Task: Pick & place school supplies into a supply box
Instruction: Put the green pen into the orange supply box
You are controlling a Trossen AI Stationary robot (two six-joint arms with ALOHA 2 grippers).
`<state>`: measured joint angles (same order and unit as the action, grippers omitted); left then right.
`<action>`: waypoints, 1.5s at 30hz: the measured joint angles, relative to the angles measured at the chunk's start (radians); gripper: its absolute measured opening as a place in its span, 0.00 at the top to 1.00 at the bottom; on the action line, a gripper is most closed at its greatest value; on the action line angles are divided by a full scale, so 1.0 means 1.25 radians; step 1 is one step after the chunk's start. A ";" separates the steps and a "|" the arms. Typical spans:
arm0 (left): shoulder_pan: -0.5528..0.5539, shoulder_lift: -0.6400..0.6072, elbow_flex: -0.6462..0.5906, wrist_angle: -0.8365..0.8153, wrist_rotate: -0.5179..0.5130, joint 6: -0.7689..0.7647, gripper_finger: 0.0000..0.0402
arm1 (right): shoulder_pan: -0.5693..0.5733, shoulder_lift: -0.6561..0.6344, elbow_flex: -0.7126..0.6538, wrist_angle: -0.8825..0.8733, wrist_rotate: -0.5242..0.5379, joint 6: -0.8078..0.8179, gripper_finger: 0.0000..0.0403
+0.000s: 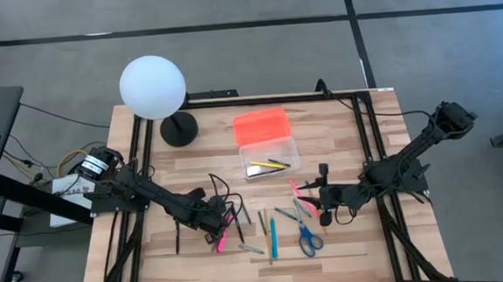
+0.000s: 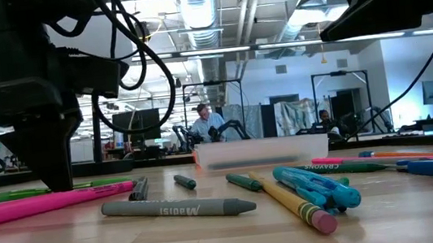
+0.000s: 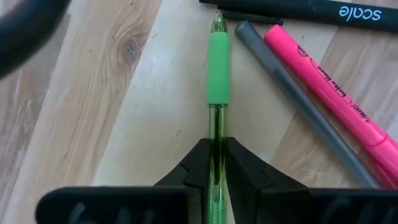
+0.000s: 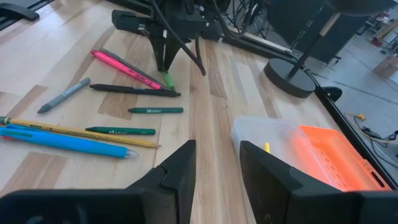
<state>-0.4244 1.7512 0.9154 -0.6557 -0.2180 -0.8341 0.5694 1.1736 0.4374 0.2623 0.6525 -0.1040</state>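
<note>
A green pen (image 3: 217,68) with a soft green grip lies on the wooden table among several pens. Beside it are a pink highlighter (image 3: 329,87), a grey pen (image 3: 298,93) and a black pen (image 3: 311,9). My left gripper (image 3: 217,146) points down and is shut on the green pen at the table's left middle (image 1: 214,220). My right gripper (image 4: 217,168) hovers open and holds nothing, right of the scissors (image 1: 308,235). The clear supply box (image 1: 270,157) stands open toward the far side, its orange lid (image 1: 261,125) folded back behind it. My left gripper pinches the pen's clear green barrel (image 3: 217,124) between its two fingers, just behind the soft grip. The fingers come from above, pointing down, one on each side of the barrel. The pen lies flat on the table with its tip (image 3: 217,22) pointing away from the fingers.
A white globe lamp (image 1: 153,87) on a black base (image 1: 179,128) stands at the far left. Loose pencils, markers and crayons lie between the two grippers (image 1: 270,232). A grey crayon (image 2: 177,208) and a yellow pencil (image 2: 291,203) lie near the front edge.
</note>
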 joint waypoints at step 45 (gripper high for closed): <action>0.335 0.003 0.188 0.257 -0.223 0.643 0.93 | 0.000 0.020 0.001 -0.018 0.001 0.042 0.71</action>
<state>-0.0052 1.7554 1.1507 -0.3348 -0.4968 -0.0301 0.5694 1.1984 0.4381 0.2398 0.6533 -0.0517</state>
